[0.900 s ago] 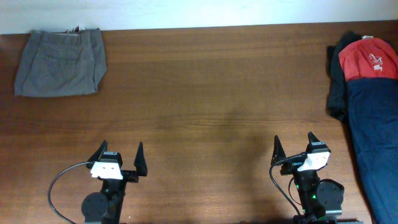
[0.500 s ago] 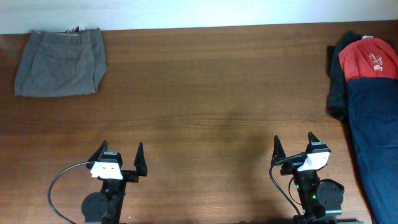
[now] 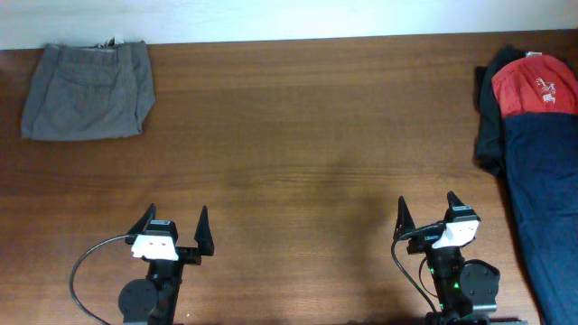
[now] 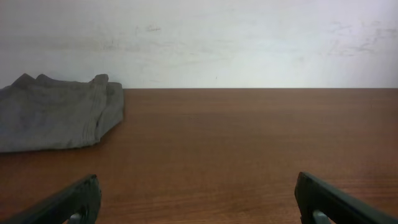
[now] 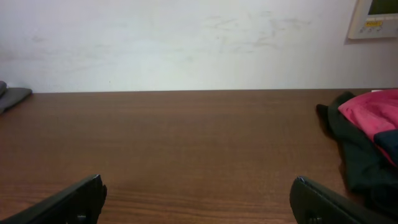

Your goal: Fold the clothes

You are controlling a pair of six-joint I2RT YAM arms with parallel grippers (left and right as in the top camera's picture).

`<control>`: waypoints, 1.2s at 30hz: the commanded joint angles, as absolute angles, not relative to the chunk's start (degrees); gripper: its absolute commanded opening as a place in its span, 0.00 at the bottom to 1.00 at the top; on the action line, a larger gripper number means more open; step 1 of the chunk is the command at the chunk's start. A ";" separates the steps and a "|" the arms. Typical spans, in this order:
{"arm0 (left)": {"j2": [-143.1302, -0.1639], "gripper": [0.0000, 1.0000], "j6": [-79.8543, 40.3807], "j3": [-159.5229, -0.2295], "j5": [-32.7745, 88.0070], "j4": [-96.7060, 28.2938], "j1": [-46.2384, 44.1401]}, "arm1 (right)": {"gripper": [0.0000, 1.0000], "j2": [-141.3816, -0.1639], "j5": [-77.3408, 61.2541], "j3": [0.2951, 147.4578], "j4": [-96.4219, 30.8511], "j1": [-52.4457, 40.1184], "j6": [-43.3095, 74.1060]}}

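Tabletop (image 3: 298, 135) of brown wood | left fingers (image 3: 203, 233) and right fingers (image 3: 402, 218) spread wide, empty | grey shorts (image 3: 88, 90) folded, likely set aside, well ahead-left | navy shorts (image 3: 546, 199) heaped near right fingers' right side, probably next.

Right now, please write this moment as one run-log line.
left gripper: jaws open, empty | right gripper: jaws open, empty | grey shorts: folded, far left | navy shorts, red T-shirt: piled, right edge
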State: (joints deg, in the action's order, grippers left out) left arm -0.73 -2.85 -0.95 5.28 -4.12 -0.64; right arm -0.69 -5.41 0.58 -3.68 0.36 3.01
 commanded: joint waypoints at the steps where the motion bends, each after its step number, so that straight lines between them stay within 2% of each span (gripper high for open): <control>1: -0.30 0.99 -2.98 -0.49 4.49 -4.14 -0.86 | 0.99 -0.19 -5.10 0.32 -4.10 0.05 3.44; 21: -0.30 0.99 -2.98 -0.47 4.49 -4.14 -0.86 | 0.99 -0.19 -5.41 0.32 -3.60 0.05 3.46; 31: -0.30 0.99 -2.98 -0.47 4.49 -4.14 -0.86 | 0.99 -0.21 -19.68 0.32 -2.52 0.01 3.49; 33: -0.30 0.99 -2.98 -0.47 4.49 -4.14 -0.86 | 0.99 -0.21 -21.74 0.32 -0.43 0.01 3.49; 36: -0.30 0.99 -3.01 -0.47 4.49 -4.14 -0.86 | 0.99 -0.21 -22.74 0.58 9.13 0.01 3.49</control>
State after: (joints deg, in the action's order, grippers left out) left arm -0.73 -2.85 -0.95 5.28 -4.12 -0.64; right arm -0.73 -19.11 0.58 3.38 0.36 3.03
